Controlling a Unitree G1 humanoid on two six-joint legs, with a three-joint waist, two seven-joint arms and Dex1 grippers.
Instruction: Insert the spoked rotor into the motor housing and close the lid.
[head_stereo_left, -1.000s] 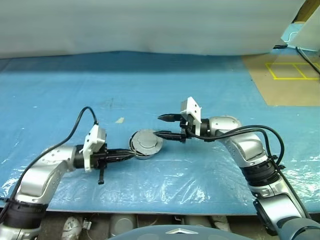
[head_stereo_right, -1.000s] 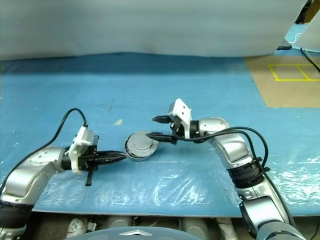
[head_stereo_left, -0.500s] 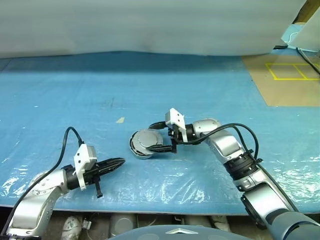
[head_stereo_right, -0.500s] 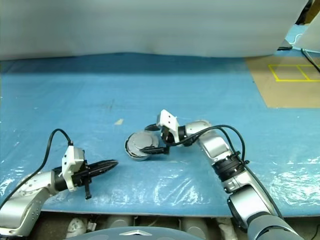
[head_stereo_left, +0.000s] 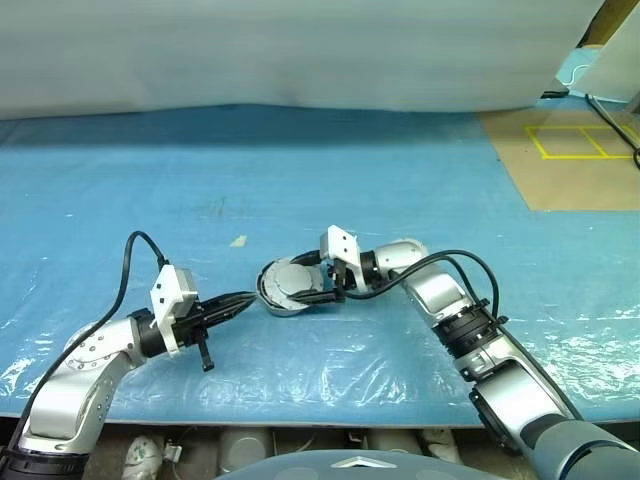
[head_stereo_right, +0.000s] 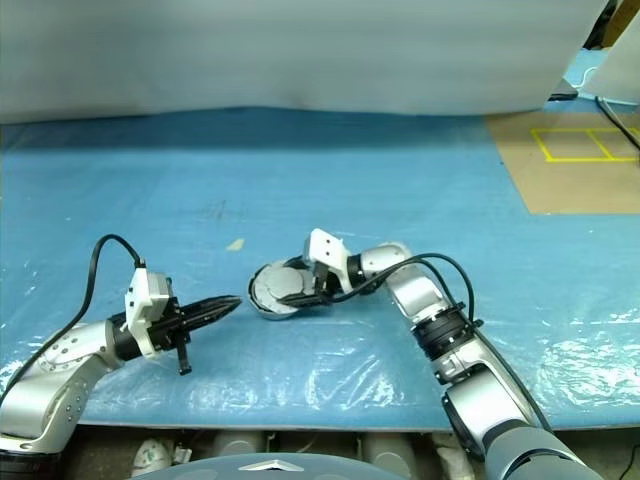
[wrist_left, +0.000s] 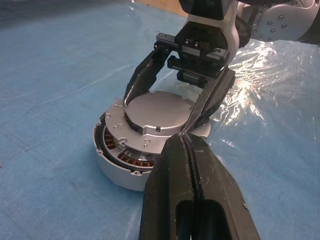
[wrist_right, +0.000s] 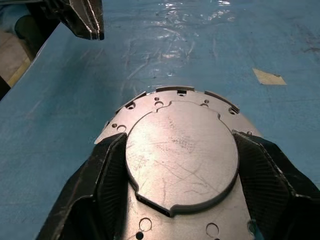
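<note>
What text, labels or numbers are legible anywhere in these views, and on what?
None legible.
Lid: bare metal with scratches and small holes, no lettering.
Motor housing: copper windings visible, no label.
Right gripper, fingers on either side of the lid's raised centre: no readable marking.
Left gripper: no marking.
Yellow line markings on the brown floor: outlines only, no characters.

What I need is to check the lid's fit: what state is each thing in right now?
lid: resting on the housing, not flush, gripped at its raised centre.
motor housing: upright on the blue sheet, copper windings showing under the lid's edge.
right gripper: shut on the lid.
left gripper: shut, empty, beside the housing.
</note>
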